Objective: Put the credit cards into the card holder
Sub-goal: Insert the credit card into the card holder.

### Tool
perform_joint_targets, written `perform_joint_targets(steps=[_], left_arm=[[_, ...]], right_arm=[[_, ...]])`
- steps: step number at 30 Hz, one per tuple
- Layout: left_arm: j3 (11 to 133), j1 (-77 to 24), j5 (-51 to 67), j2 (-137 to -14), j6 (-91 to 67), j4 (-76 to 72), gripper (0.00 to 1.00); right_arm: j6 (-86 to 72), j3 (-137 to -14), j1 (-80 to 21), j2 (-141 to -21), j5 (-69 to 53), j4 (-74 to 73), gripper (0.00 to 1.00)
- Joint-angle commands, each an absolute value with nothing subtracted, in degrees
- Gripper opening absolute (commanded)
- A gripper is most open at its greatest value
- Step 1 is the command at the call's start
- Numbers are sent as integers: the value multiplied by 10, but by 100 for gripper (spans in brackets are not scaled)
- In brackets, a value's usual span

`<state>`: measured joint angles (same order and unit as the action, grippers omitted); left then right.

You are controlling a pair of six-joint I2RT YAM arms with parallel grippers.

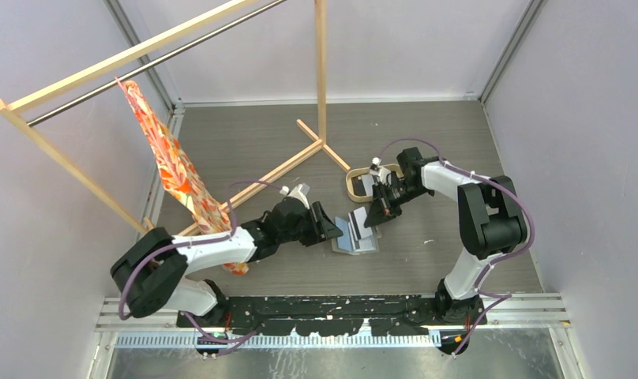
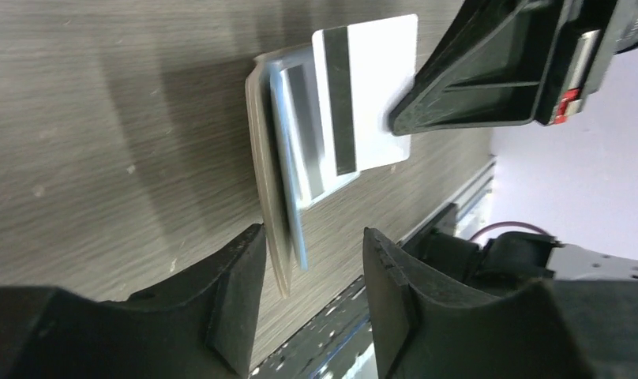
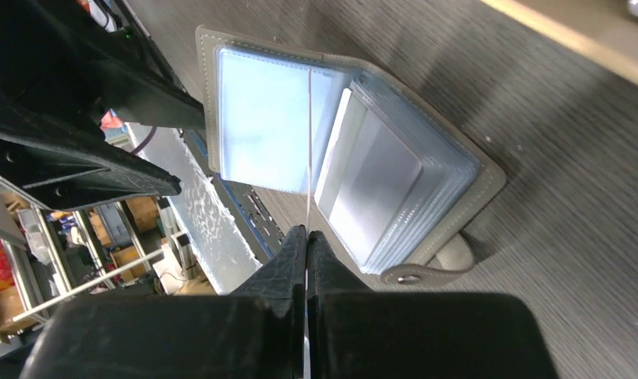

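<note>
Pinching a thin white plastic card (image 3: 309, 142) edge-on in the closed right gripper (image 3: 307, 233), over the opened grey-taupe folding wallet (image 3: 260, 118) on the grey wood-grain table (image 3: 576, 174), likely aiming for a slot. Straddling the wallet's edge with the half-open, empty left gripper (image 2: 312, 237), perhaps to steady it.

One card holder (image 3: 395, 181), more than one card (image 2: 379, 71) showing, one tray (image 1: 350, 186), one rack (image 1: 321, 71), one cloth (image 1: 178, 170), two claws: left (image 2: 312, 237), right (image 3: 308, 233).

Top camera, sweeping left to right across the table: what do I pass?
Orange patterned cloth → left end effector → open card holder → right arm's black elbow. Left out: the right end effector with its credit card and the wooden tray, which overlap the holder.
</note>
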<state>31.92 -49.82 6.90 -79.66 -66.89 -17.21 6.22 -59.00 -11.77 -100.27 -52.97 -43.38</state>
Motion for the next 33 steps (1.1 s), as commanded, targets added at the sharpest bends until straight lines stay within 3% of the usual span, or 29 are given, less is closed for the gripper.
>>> perform_joint_targets(steps=[1, 6, 10, 15, 21, 33], left_arm=[[340, -516, 5, -742, -604, 27, 47], [354, -525, -14, -719, -579, 31, 38], [394, -525, -3, -774, -556, 15, 36], [430, -525, 20, -866, -559, -18, 24], [462, -525, -10, -893, -572, 50, 16], [464, -526, -33, -887, -595, 106, 13]], right_arm=[[1, -581, -137, -978, -487, -396, 1], [-20, -578, -156, -979, -458, -394, 1], [-44, -572, -159, -983, -449, -388, 1], [-63, -562, -161, -977, -454, -383, 1], [-72, -558, -164, -973, -457, -381, 1], [-99, -535, -181, -954, -465, -358, 1]])
